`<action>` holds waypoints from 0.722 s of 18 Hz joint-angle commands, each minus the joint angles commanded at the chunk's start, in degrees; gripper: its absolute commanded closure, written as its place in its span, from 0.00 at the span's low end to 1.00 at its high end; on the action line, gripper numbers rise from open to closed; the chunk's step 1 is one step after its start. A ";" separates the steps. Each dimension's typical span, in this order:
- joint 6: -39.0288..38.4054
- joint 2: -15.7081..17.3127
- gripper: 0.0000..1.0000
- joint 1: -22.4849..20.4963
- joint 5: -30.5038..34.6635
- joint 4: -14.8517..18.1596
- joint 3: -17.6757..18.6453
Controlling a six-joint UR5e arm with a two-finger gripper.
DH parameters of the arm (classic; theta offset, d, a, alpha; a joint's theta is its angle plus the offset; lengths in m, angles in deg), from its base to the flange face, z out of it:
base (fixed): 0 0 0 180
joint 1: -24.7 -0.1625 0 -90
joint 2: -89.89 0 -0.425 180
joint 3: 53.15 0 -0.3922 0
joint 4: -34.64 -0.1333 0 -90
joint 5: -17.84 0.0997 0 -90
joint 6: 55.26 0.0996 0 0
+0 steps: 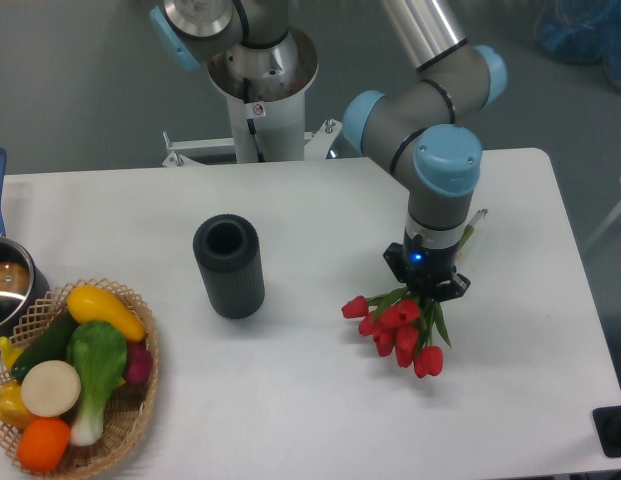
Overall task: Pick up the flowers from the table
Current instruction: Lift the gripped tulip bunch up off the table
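The flowers (pixel 398 325), a bunch of red tulips with green leaves, are over the right half of the white table (pixel 320 400). Their pale stems run up and right, and the stem end (pixel 474 225) shows past the arm. My gripper (pixel 426 288) points straight down over the leaves, just above the blooms. Its fingers are closed on the stems. I cannot tell whether the bunch rests on the table or is lifted.
A dark grey cylindrical vase (pixel 229 265) stands upright left of the flowers. A wicker basket (pixel 140 400) of vegetables sits at the front left corner. A pot (pixel 5 285) with a blue handle is at the left edge. The robot base (pixel 260 90) is behind the table.
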 joint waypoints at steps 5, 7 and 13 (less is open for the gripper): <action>0.70 -0.79 0.99 -0.26 -0.35 4.76 -4.75; 0.97 -1.06 0.99 -0.53 -0.26 7.75 -6.95; 1.67 -1.23 0.98 -0.26 0.44 9.16 -8.19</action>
